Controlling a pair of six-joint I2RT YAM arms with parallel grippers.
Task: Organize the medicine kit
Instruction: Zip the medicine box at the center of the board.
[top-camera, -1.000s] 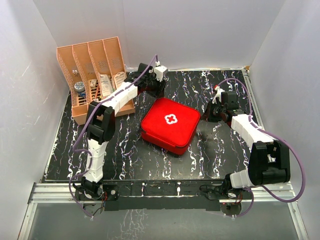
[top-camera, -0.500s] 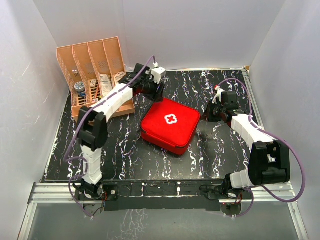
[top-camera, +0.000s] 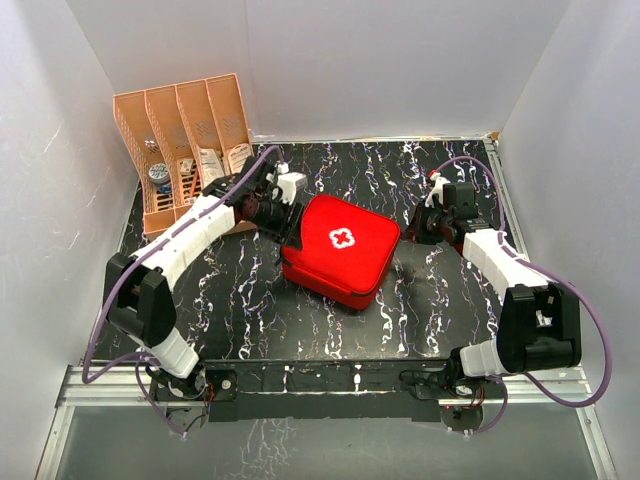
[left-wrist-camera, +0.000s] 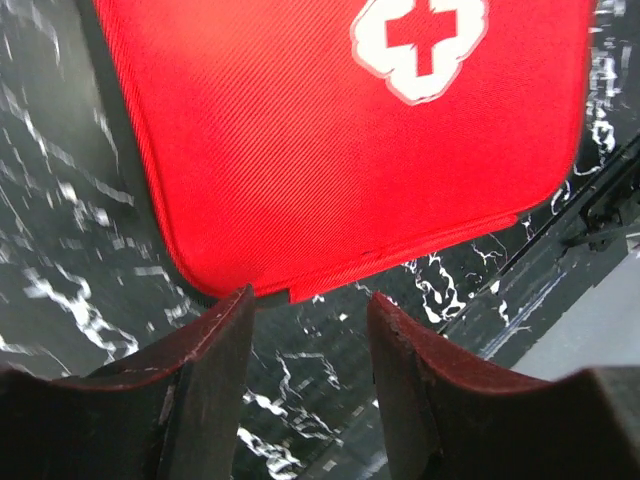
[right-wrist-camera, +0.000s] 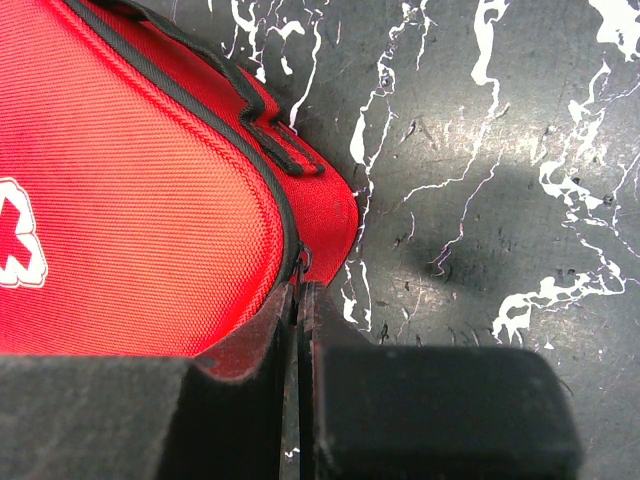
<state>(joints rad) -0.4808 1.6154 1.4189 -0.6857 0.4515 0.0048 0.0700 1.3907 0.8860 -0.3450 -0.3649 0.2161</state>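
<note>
White walls (top-camera: 350, 70), black marbled table (top-camera: 250, 300), medicine kit (top-camera: 340, 250), left gripper (left-wrist-camera: 310, 300) parted, right gripper (right-wrist-camera: 300, 300) closed, perhaps on zipper (right-wrist-camera: 297, 262)

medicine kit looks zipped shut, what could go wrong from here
1. The right hand is shut at the zipper corner of the medicine kit. Whether it holds the pull is unclear, so it may slip off.
2. The left hand hangs open at the kit's edge, not gripping. The soft kit could drag along with a pull.

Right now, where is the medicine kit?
Top view: the medicine kit lies closed at centre, between the left pincer and the right pincer, right of the orange rack.
</note>
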